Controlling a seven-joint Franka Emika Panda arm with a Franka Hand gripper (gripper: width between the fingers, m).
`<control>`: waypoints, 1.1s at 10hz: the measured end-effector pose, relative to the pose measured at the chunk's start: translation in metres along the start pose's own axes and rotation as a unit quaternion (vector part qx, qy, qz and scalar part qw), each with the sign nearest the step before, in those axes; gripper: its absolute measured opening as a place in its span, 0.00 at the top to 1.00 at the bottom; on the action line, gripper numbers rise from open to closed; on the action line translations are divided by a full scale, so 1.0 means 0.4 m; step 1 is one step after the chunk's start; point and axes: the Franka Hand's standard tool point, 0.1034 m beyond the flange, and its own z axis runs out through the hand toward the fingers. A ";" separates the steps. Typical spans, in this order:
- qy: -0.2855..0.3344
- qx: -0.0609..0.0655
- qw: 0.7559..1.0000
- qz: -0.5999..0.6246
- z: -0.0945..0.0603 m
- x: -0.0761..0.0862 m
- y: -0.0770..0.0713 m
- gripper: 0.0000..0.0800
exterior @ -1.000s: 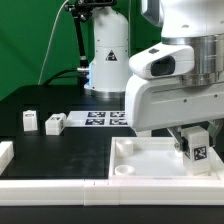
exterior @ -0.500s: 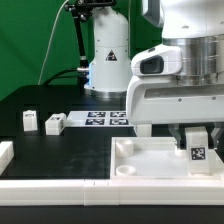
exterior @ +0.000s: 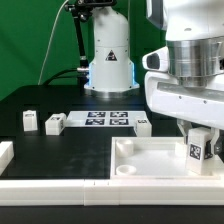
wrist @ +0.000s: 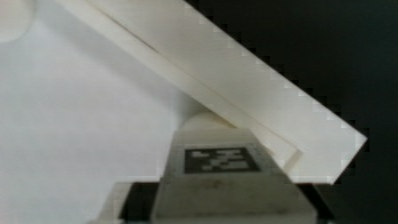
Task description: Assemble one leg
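My gripper is shut on a leg, a small white block with a black-and-white tag. It holds the leg upright over the large white panel, near the panel's corner at the exterior view's right. In the wrist view the leg fills the space between my dark fingers, above the panel's floor and beside its raised rim. I cannot tell whether the leg touches the panel. Three more legs lie on the black table.
The marker board lies at the back middle, in front of a white robot base. A long white border bar runs along the front edge. Another white bar lies at the exterior view's left.
My arm has moved toward the exterior view's right with the leg in the gripper. This has uncovered the third loose leg beside the marker board.
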 end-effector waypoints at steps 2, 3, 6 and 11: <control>-0.003 0.002 0.998 0.062 0.000 0.000 0.000 0.64; -0.004 0.002 0.996 0.086 0.001 -0.001 -0.001 0.61; -0.004 0.002 0.999 0.035 0.000 0.000 0.000 0.28; -0.001 0.002 0.962 -0.274 -0.001 0.015 0.004 0.19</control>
